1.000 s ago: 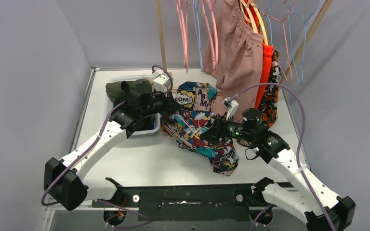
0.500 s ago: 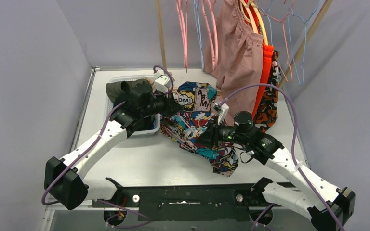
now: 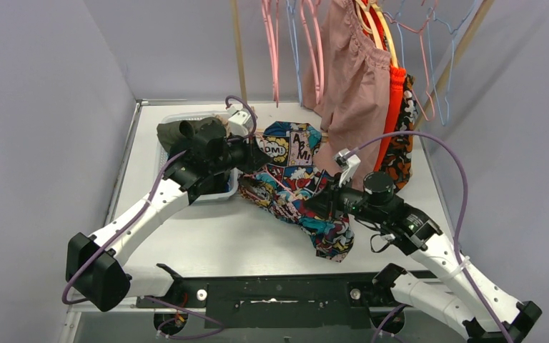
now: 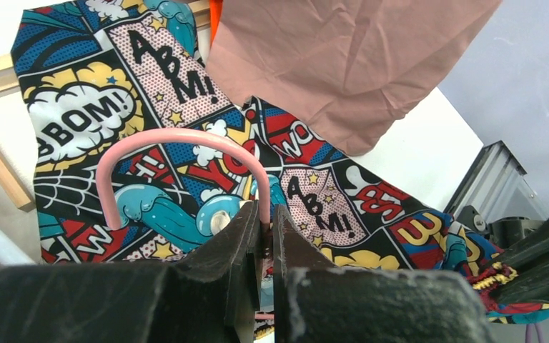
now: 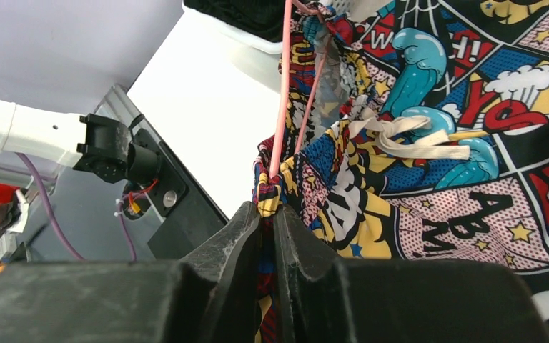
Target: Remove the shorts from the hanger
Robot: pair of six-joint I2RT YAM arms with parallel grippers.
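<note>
The comic-print shorts (image 3: 293, 179) are seen from above, held up over the table (image 3: 200, 239). The grips are shown only in the wrist views: the left gripper (image 4: 264, 227) is clamped on the pink hanger (image 4: 179, 139), and the right gripper (image 5: 268, 214) is pinched on the shorts' bunched edge.

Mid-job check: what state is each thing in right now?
left gripper: shut on the pink hanger
right gripper: shut on the comic-print shorts
pink hanger: gripped below its hook
comic-print shorts: not yet off hanger
dusty pink shorts: hanging up
orange shorts: hanging up

Comic-print shorts (image 3: 294, 180) held up over table (image 3: 207, 236); dusty pink shorts (image 3: 354, 93) hanging behind.
</note>
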